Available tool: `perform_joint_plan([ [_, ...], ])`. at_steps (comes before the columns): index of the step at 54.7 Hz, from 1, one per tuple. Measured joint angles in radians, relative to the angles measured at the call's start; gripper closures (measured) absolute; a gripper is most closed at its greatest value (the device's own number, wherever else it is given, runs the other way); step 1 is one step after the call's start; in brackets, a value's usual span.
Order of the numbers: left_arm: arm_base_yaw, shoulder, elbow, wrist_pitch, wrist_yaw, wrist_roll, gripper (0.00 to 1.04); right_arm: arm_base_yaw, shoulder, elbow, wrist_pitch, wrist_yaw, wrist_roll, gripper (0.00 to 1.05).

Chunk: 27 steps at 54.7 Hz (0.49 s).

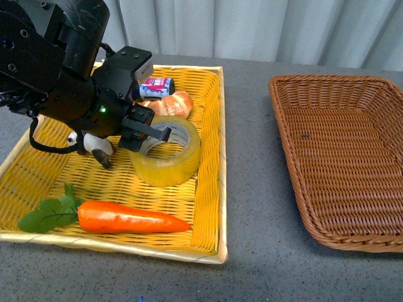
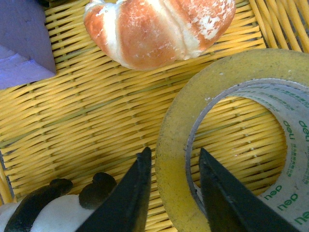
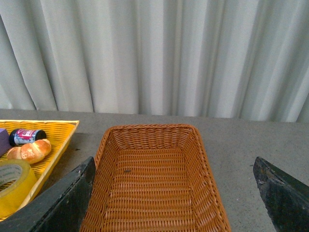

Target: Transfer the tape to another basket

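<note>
The tape (image 1: 169, 168) lies flat in the yellow tray (image 1: 213, 119) on the left of the grey worktop (image 1: 252, 189), toward the tray's right side and about midway between its near and far edges. The left gripper (image 1: 151, 134) is down at the left part of the roll. In the left wrist view its two dark fingers (image 2: 128, 193) are parted and straddle the roll's wall, one outside the yellow rim and the other inside the white printed core. A thin gap shows at the outer finger, so the roll is not pinched.

A bread roll (image 1: 174, 104) lies just beyond the tape, and a small bottle (image 1: 155, 87) lies behind that, near the tray's far edge. A panda toy (image 1: 94, 145) sits under the arm, left of the tape. A carrot (image 1: 129, 218) with green leaves lies along the tray's near edge.

The brown basket (image 1: 340, 163) stands on the right of the worktop, well apart from the tray. The right gripper (image 3: 174, 166) is held back on the near side of the basket with its fingers spread wide and nothing between them. A pale curtain (image 1: 252, 25) closes off the far side.
</note>
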<state>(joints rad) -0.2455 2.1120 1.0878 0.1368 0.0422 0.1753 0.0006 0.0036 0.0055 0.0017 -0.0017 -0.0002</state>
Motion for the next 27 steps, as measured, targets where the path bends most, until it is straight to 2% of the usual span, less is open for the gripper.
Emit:
perform_joint_plan([
  [4,-0.002,-0.001,0.004,-0.008,0.003,0.002,0.87,0.0,0.0,0.0,0.0,0.0,0.0,0.09],
  [7,-0.003,-0.004,0.006,-0.015,0.009,0.012,0.9,0.0,0.0,0.0,0.0,0.0,0.0,0.09],
  [18,-0.006,-0.036,0.011,-0.053,0.034,0.085,0.9,0.0,0.0,0.0,0.0,0.0,0.0,0.09],
  [25,-0.005,-0.101,0.021,-0.053,0.097,0.149,0.9,0.0,0.0,0.0,0.0,0.0,0.0,0.09],
  [27,-0.008,-0.129,0.037,-0.071,0.14,0.173,0.9,0.0,0.0,0.0,0.0,0.0,0.0,0.09],
])
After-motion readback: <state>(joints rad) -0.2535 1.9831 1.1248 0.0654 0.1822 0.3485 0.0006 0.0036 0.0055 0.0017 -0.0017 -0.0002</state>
